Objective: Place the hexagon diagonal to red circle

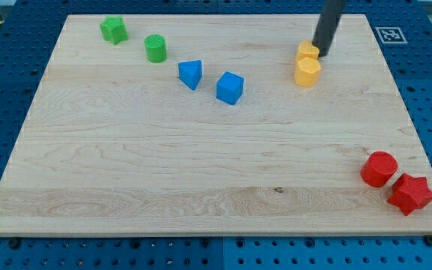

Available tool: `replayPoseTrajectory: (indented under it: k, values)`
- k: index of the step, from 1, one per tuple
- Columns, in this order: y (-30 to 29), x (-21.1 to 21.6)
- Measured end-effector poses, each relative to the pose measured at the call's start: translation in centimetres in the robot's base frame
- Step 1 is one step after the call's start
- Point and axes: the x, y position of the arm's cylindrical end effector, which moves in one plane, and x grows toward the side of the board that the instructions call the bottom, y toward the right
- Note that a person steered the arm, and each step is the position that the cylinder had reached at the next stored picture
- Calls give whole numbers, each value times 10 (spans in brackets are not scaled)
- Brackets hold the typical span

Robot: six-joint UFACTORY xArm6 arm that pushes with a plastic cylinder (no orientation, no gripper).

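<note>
Two yellow blocks sitting close, yellow hexagon just below my tip, holding nothing, red circle way off bottom right

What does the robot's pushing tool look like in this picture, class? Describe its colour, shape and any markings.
Only a straight, round rod shows, dark grey to black and plain. No cables, labels or markings are visible on it. My tip is blunt and no wider than the shaft. The arm above lies outside the view.

The wooden desk carries two green blocks at eleven o'clock, two blue near twelve, two yellow at one, and a red cylinder and red star at four.
</note>
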Motion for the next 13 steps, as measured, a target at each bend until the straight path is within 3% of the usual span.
replayPoseTrajectory:
  k: [1, 4, 6, 7, 9, 11, 13]
  values:
    - [-22, 8]
    - [9, 128]
    - [37, 112]
    - [60, 124]
    - [52, 177]
    - [58, 130]
    - [23, 157]
